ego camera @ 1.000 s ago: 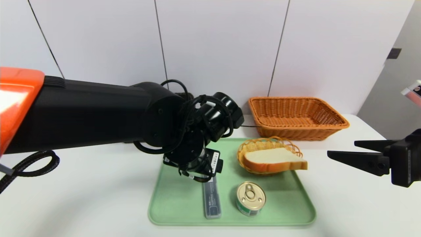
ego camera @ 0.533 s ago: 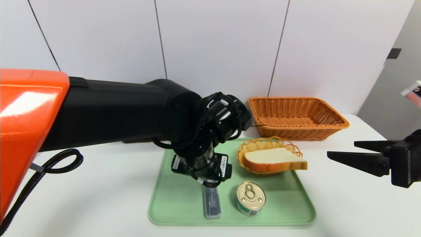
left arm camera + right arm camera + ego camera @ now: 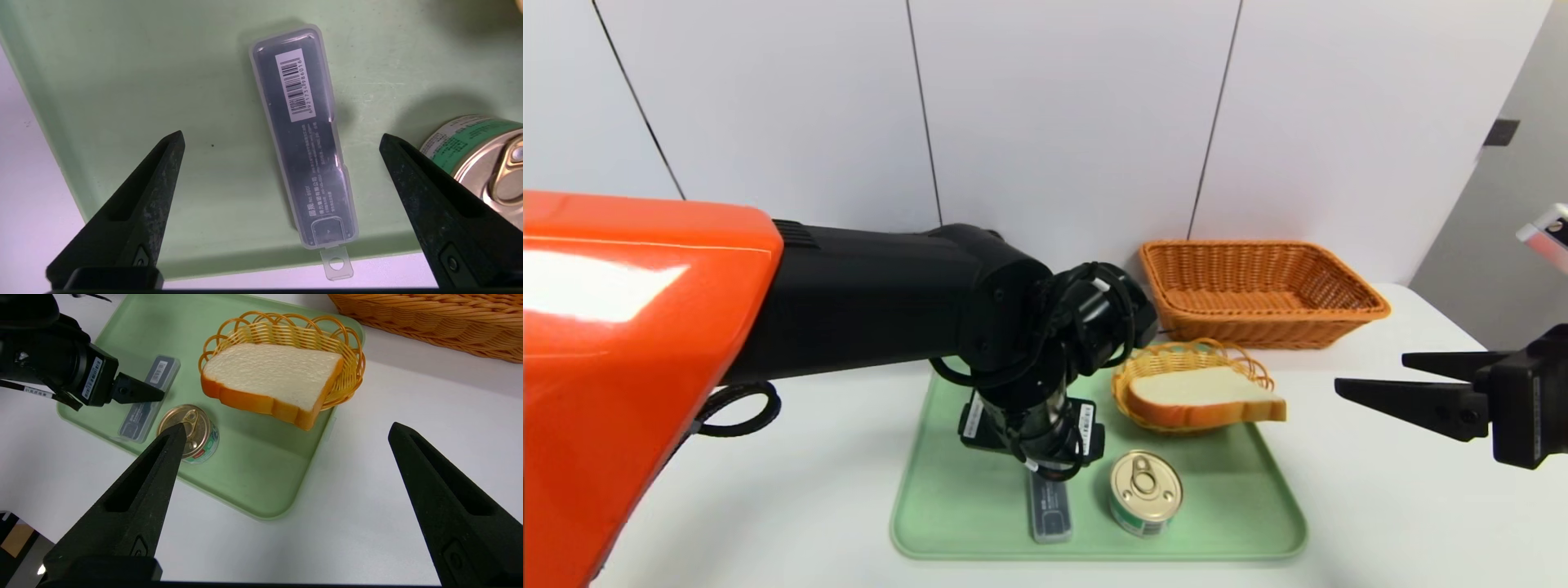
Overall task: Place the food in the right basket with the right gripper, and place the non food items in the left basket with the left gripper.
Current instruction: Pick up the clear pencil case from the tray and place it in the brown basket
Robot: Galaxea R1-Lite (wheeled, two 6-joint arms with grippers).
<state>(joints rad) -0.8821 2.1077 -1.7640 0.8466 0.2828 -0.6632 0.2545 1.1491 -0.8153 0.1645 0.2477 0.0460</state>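
We see our left arm (image 3: 874, 298) reach in from the left, its wrist bent down over the green tray (image 3: 964, 523) on the white counter (image 3: 768, 506). Its claw (image 3: 282, 136) hangs above the clear plastic case (image 3: 304, 139), spread wide with nothing between the tips. The case lies flat on the tray, its long axis running from the far side to the near side, slightly aslant, with its hanging tab pointing to the near rim. Just right of it stands the can (image 3: 1145, 490). Off the tray's right side, our right claw (image 3: 288, 426) waits, also wide and empty, its fingers pointing left.
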